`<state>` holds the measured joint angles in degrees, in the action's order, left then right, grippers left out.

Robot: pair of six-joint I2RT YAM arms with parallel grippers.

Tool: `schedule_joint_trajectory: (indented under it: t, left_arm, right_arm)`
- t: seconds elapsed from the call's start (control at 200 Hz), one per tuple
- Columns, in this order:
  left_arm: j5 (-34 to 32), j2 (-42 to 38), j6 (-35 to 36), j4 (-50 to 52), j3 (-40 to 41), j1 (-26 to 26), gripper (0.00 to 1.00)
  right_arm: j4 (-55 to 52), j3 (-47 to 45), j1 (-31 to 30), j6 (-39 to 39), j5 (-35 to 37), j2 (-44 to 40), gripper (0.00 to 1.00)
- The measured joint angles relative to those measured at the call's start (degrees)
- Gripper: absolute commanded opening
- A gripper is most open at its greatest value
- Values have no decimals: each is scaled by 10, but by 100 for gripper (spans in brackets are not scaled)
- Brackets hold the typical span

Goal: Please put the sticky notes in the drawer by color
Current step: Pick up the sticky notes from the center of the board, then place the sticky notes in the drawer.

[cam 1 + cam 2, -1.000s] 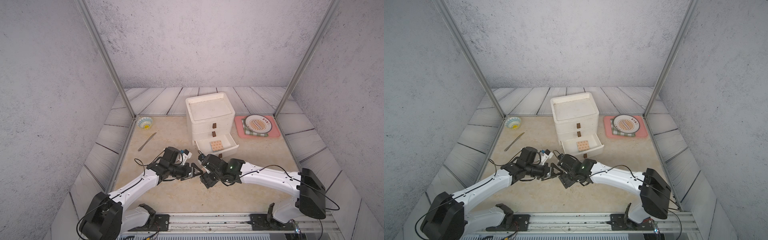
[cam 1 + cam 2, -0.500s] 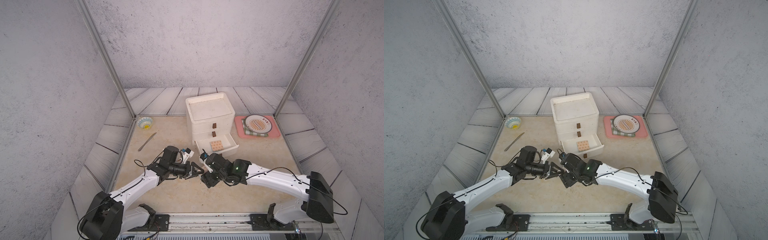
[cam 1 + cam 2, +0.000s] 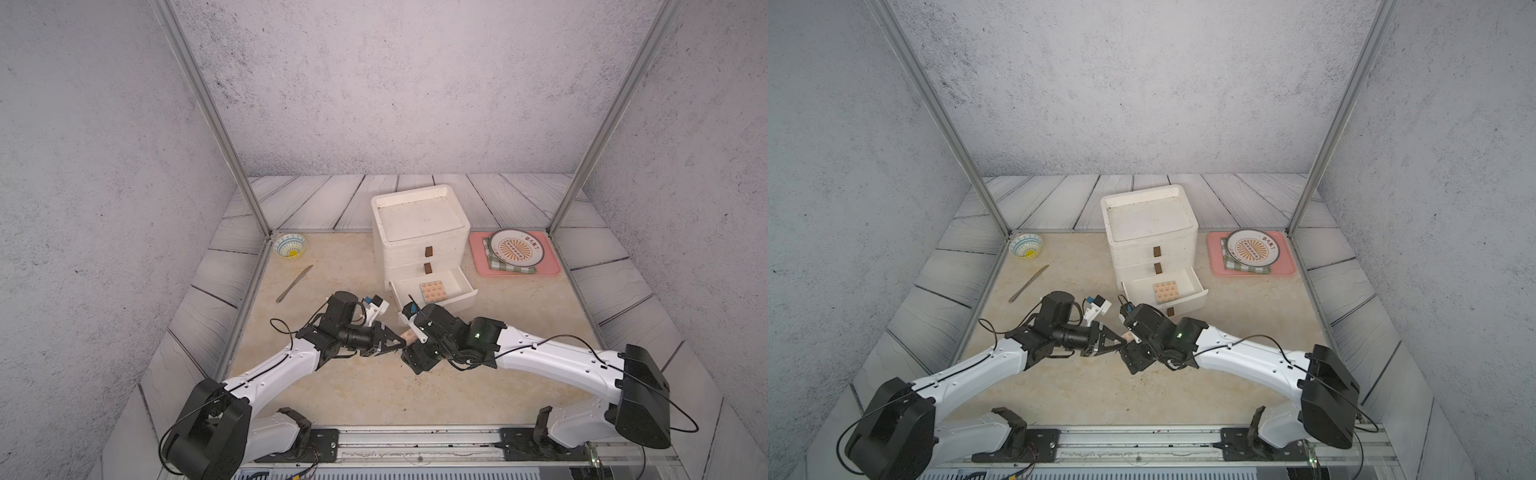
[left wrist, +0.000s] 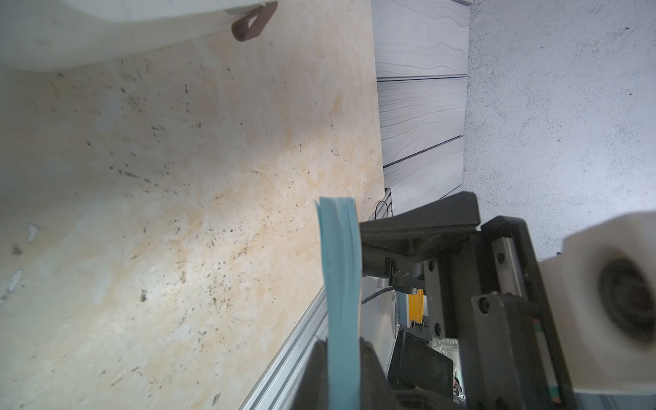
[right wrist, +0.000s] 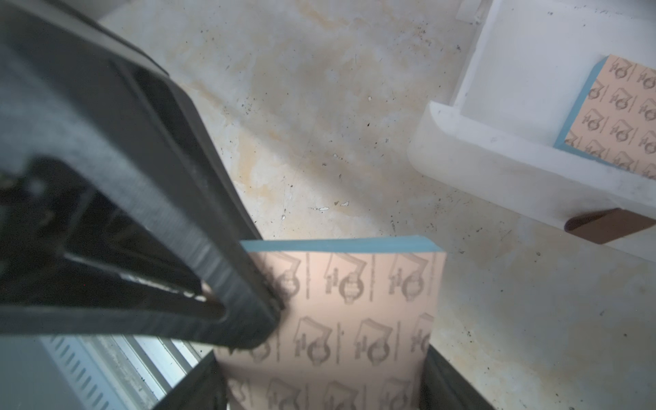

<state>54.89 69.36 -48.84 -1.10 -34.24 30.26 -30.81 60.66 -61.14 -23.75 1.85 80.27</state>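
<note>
And there they met, over the surface point(image 3: 519, 324), just in front of the white drawer chest point(image 3: 419, 245)! The left pincer point(image 4: 342, 369) was clamped tight on the peach sticky pad point(image 5: 355, 319), biting one blue-edged side. The right pincer point(image 5: 319, 385) had its jaws wide, flanking the same pad; whether they squeezed it, I couldn't tell. Behind them the bottom drawer point(image 3: 461, 297) stood pulled out, a second peach pad point(image 3: 434, 291) lying flat inside, and the two upper drawers were shut.

left jaws: clamped on peach pad point(image 3: 409, 337) | bottom drawer point(image 3: 457, 303): pulled out (second peach pad point(image 3: 433, 290) inside)
</note>
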Motion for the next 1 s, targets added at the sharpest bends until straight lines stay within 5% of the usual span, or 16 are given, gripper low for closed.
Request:
schedule_joint_trajectory:
  t: [0.17,0.445,0.6,0.851,1.001]
  left_arm:
    - [-12,13,15,48,-47,1,0]
    - [-83,87,77,149,-267,0,0]
    - [-132,174,64,132,-335,0,0]
    - [-205,374,51,111,-430,23,0]
    - [-238,420,52,109,-478,44,0]
  right_arm:
    - [13,-28,16,-18,13,-51,88]
    - [-5,-129,95,-78,122,-259,93]
    - [-34,-172,131,-103,148,-346,93]
    - [-77,-198,137,-116,150,-376,93]
    - [-90,-213,137,-117,146,-407,93]
